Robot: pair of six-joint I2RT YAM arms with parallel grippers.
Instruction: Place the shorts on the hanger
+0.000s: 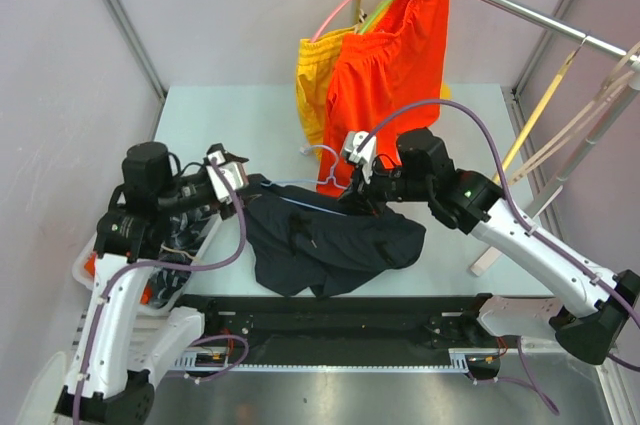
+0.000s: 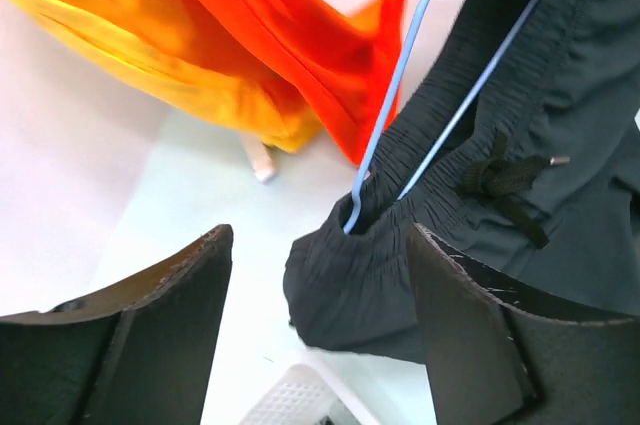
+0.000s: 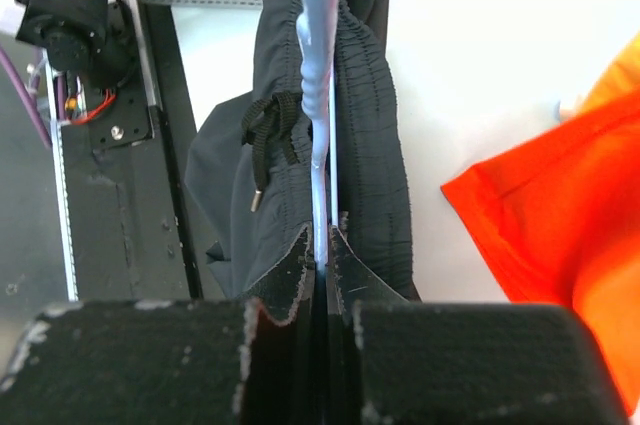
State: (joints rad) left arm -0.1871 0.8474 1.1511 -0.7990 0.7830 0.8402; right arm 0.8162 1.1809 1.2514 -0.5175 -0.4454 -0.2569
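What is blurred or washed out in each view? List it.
Top external: sharp, evenly lit, shorts dark with little detail. Left wrist: orange shorts soft. Right wrist: hanger fairly crisp, table glaring white, right hand blurred near the lens.

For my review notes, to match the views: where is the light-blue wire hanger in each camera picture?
Top external: the hanger lies mid-table, along the waistband of the dark shorts.
Left wrist: a thin V, centre-right, dipping into the waistband.
Right wrist: vertical, centre, upper half.
Shared landmark: the orange shorts, in all three.
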